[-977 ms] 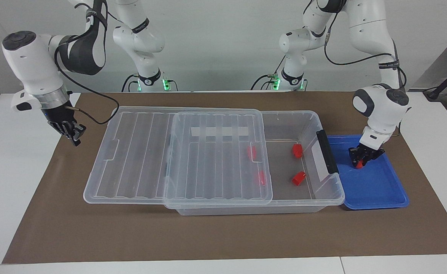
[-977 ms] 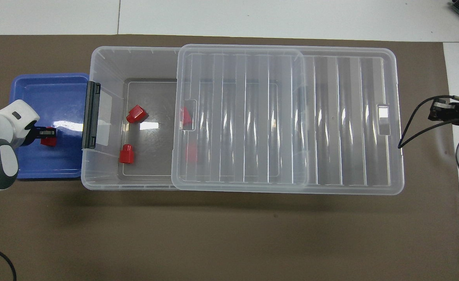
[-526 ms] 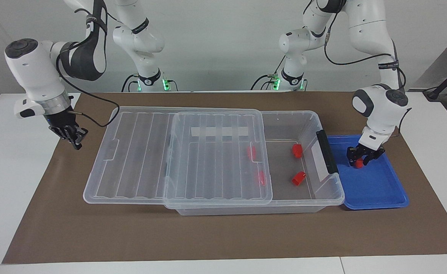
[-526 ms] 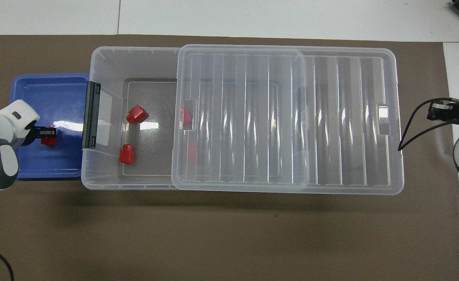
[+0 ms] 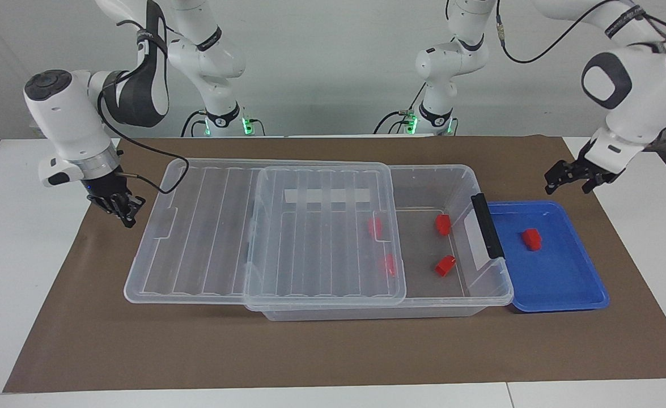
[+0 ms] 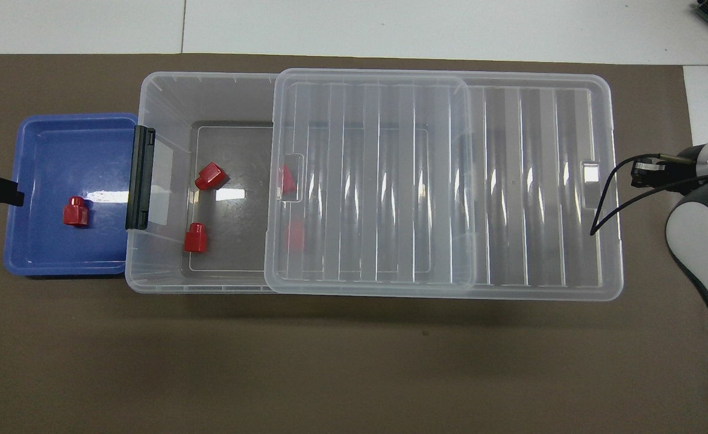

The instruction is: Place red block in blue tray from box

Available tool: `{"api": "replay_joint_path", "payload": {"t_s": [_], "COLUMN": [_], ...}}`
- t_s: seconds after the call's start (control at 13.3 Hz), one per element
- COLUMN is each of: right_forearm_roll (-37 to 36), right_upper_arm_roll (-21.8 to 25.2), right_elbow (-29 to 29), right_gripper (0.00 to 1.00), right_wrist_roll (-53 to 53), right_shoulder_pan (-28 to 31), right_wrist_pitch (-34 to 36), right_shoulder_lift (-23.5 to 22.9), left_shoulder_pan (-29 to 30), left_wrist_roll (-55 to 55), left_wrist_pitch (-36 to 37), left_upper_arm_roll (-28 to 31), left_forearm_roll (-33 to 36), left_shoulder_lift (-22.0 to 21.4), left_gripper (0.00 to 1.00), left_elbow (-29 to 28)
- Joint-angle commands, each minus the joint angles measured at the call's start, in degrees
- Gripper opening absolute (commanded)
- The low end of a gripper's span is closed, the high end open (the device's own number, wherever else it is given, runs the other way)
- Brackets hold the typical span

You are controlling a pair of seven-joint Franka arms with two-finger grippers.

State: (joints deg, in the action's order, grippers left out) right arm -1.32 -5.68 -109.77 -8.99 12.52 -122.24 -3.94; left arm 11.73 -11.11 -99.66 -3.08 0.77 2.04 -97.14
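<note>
One small bright red plastic block (image 5: 531, 238) lies loose in the shallow glossy blue tray (image 5: 571, 283), likely light, rigid and slick, best pinched across its flat sides, while the left gripper (image 5: 574, 177) hangs spread above and the right gripper (image 5: 118, 208) waits clenched beside the clear plastic box (image 5: 457, 181).

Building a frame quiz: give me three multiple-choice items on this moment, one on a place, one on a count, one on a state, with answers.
1. Where does the red block outside the box lie?
A. on the lid
B. in the blue tray
C. on the brown mat

2. How many red blocks are in the box?
A. two
B. four
C. six

3. What does the left gripper hold?
A. nothing
B. a red block
C. the lid

Answers:
1. B, it rests on the tray's floor.
2. B, two lie in the uncovered end and two show through the lid.
3. A, it is open and up high above the tray.
</note>
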Motion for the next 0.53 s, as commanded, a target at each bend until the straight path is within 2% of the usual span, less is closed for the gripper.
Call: {"api": "replay_joint_path", "payload": {"t_s": [0.0,0.15,0.3,0.45], "right_forearm_roll": [0.18,0.26,0.53,0.53], "right_upper_arm_roll": [-0.30,-0.30,-0.30,-0.30], "right_elbow": [-1.06,-1.06,-1.06,-1.06], "right_gripper": [0.00,0.00,0.00,0.00], "right_wrist_roll": [0.55,0.47,0.55,0.47], "right_shoulder_pan": [-1.44,-2.23,-2.23,-2.67], "right_wrist_pitch": [-0.81,-0.28,-0.10,-0.10], "right_shoulder_lift": [0.34,0.43,0.51,0.51], "left_shoulder_pan": [-2.49,-4.68,-9.50,-12.16], "left_wrist_roll": [4.07,8.70,10.93,11.28], "left_wrist_pitch": [4.80,10.25,10.10,6.16], "left_upper_arm_roll": [0.18,-1.39,-2.80,-2.81], "left_forearm_roll": [-0.34,-0.42,-0.42,-0.34], "left_shoulder_lift": [-6.05,-9.93,-10.65,-12.05], "left_gripper": [1.00,1.00,1.00,1.00], "left_elbow": [0.10,-0.24,-1.65,-4.81]}}
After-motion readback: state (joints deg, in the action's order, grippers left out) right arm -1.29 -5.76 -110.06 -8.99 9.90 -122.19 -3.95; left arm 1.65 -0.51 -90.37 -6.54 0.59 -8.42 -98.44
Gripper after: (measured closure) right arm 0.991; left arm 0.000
